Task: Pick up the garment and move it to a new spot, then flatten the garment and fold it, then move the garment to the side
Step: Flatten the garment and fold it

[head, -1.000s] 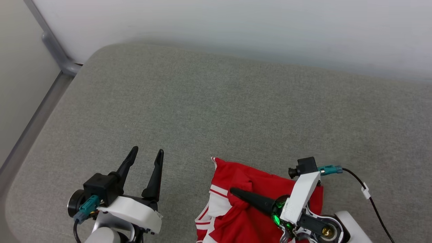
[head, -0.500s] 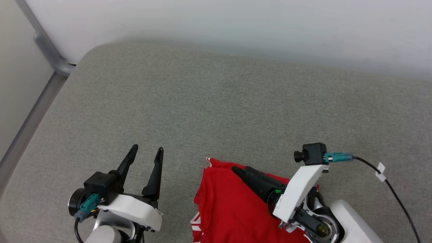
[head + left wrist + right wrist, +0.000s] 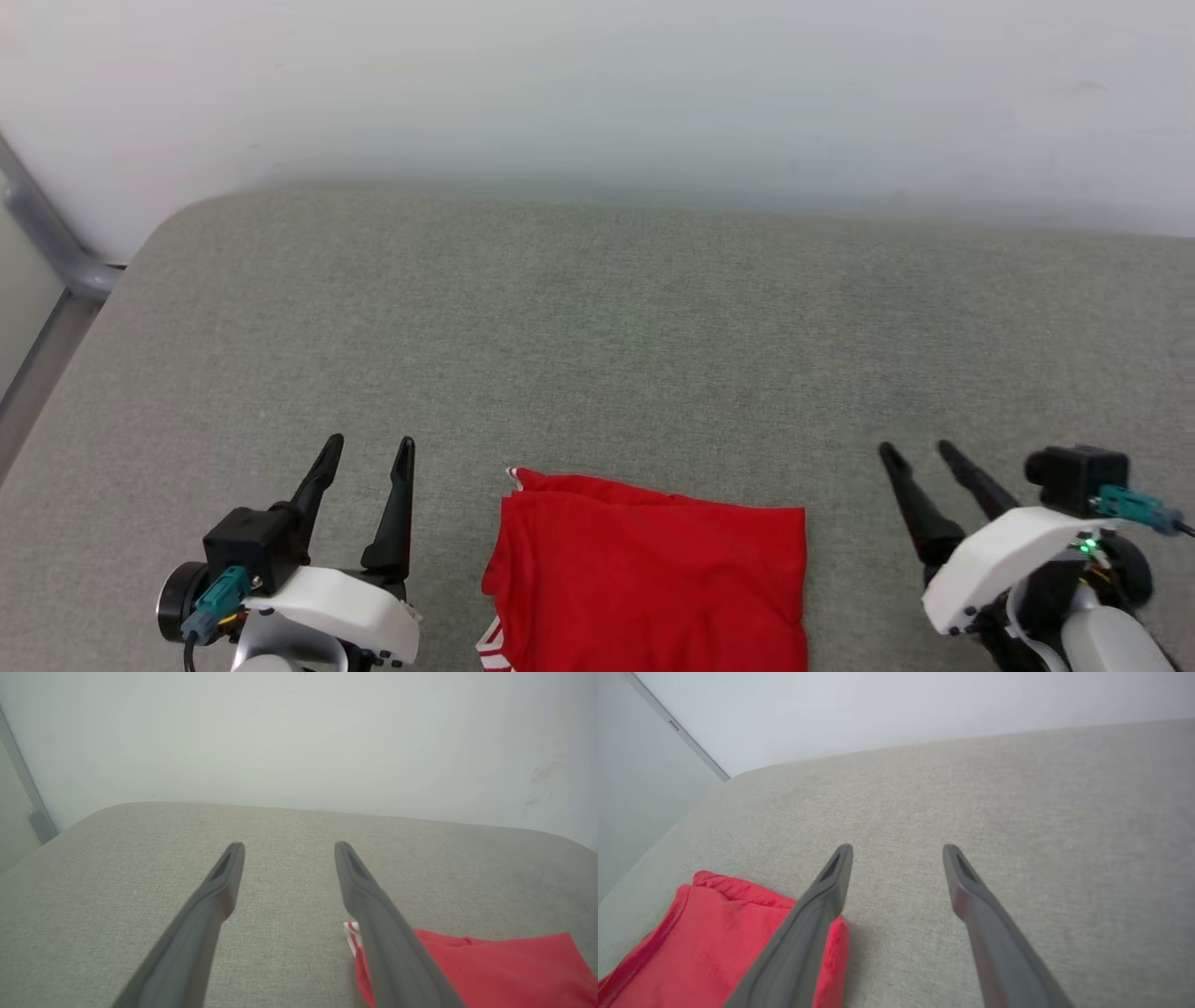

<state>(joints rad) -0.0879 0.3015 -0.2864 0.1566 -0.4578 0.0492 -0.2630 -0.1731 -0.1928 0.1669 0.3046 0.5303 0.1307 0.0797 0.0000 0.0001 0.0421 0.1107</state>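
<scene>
Our left pincer [image 3: 370, 441] is spread, its two dark fingers apart with nothing between them. Our right pincer [image 3: 914, 448] is spread in the same way and also empty. Both point away from us toward the pale wall [image 3: 597, 84]. Their tips do not touch the grey padded surface [image 3: 597, 327] beneath them.

Between the two pincers we see the garment [image 3: 653, 579], lying on that surface and touching neither of them. It is folded into a fairly flat, roughly rectangular red block, and its near part is cut off by the bottom edge of the head view. A bit of red-and-white striped trim [image 3: 512, 476] sticks out at its far left corner, and a little white shows at its lower left. In the left wrist view this striped corner sits just beside one finger. In the right wrist view a finger covers part of the garment's near corner. A grey metal rail [image 3: 42, 243] runs along the left side.
</scene>
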